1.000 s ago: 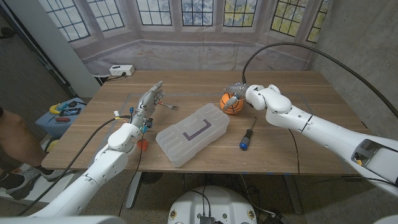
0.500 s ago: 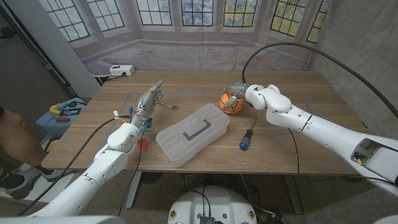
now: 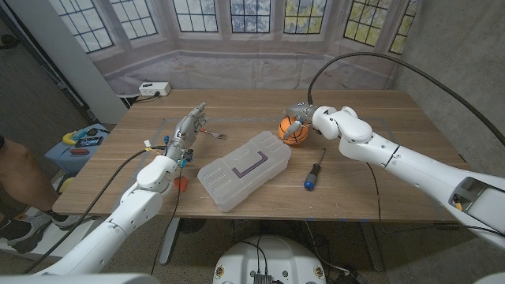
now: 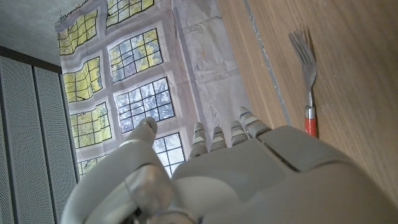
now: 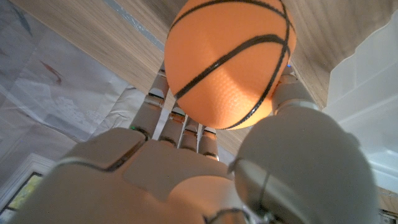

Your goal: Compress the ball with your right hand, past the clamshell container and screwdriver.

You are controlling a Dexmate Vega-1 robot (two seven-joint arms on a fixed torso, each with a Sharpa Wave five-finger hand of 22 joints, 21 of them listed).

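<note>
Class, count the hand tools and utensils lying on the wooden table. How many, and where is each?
2. A screwdriver lies right of the clamshell container; a fork lies beside the left hand. Others may be hidden.

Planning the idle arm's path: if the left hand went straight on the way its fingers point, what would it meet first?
Probably the window backdrop, well past the left hand fingertips; the fork lies off to the side, below the hand.

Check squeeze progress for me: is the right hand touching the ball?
Touching. The right wrist view shows the right hand with fingers and thumb pressed against the ball.
</note>
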